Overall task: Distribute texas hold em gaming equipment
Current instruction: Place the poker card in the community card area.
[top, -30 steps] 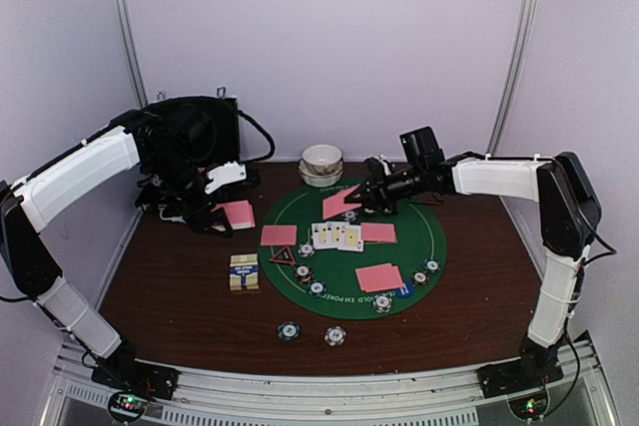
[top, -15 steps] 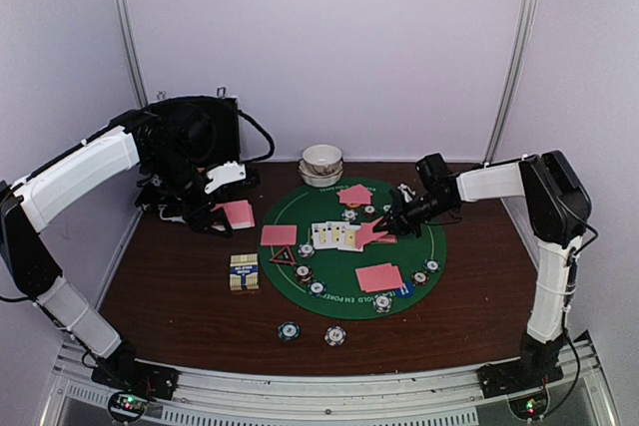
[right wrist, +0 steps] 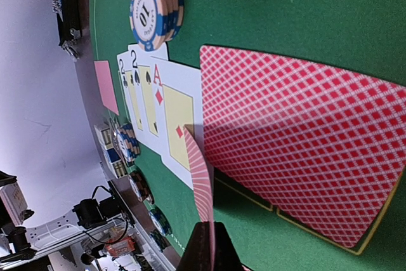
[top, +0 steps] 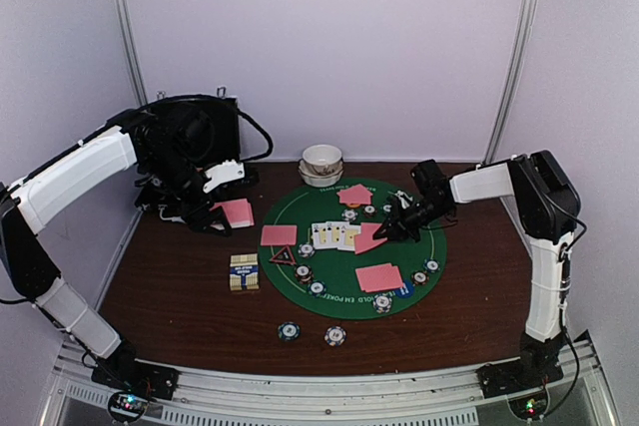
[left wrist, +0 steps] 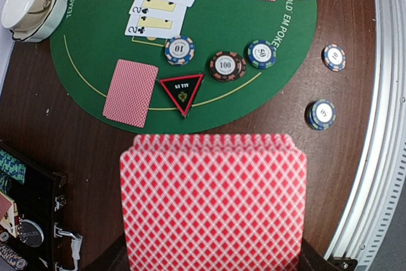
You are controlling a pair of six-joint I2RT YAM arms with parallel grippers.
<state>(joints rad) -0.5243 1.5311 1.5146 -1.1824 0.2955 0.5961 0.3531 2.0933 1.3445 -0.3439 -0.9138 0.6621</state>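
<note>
My right gripper [top: 389, 229] is clamped on one pink-backed card [right wrist: 203, 185], edge-on low over the green mat [top: 300, 202] beside the face-up row [right wrist: 152, 93], so I want it tipped flat before letting go, while my left gripper [top: 212, 214] grips the deck [left wrist: 212, 201] above the desk [top: 180, 286].

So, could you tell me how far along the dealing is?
Done: face-up cards, face-down hands and chips lie on the green mat. In hand: right gripper pinches one card; left gripper holds the deck. Left: placing that card, probably two chips off the mat.
</note>
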